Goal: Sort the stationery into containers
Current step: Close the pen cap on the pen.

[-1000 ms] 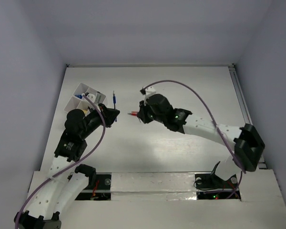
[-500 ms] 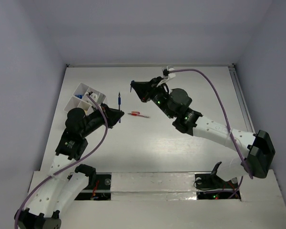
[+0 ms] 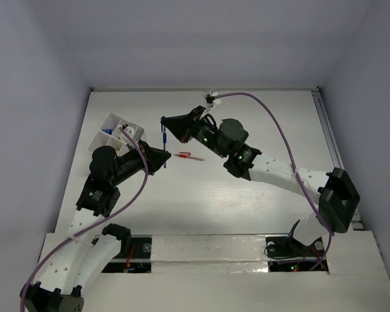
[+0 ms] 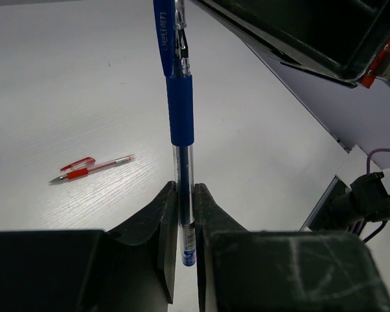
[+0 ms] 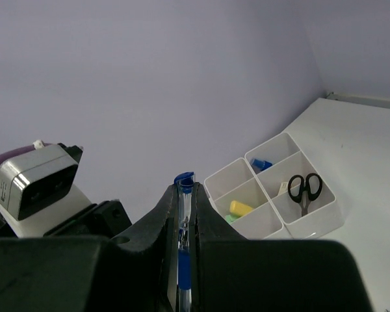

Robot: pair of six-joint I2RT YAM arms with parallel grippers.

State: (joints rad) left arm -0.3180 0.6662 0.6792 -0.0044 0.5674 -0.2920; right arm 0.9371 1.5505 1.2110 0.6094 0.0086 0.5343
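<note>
The blue pen (image 3: 163, 138) stands upright over the table, gripped at both ends. My left gripper (image 3: 163, 158) is shut on its lower end, which shows in the left wrist view (image 4: 180, 110) between the jaws of that gripper (image 4: 184, 190). My right gripper (image 3: 165, 123) is shut on the pen's capped end (image 5: 184, 179), with that gripper (image 5: 184, 192) facing the white organiser (image 5: 277, 224). The thin red pen (image 3: 189, 156) lies flat on the table and also shows in the left wrist view (image 4: 91, 169). The organiser (image 3: 98, 142) holds black scissors (image 5: 304, 188), a yellow eraser (image 5: 240, 208), a green eraser (image 5: 229, 219) and a blue-labelled tube (image 5: 261, 164).
The organiser stands at the table's far left, just behind my left arm (image 3: 107, 172). My right arm (image 3: 273, 172) stretches across the middle of the table from the right. Purple walls close in the table on three sides.
My right gripper rose from over the red pen, swung left and brought the blue cap it held onto the top end of the blue pen. My left gripper kept hold of the pen and barely moved.
</note>
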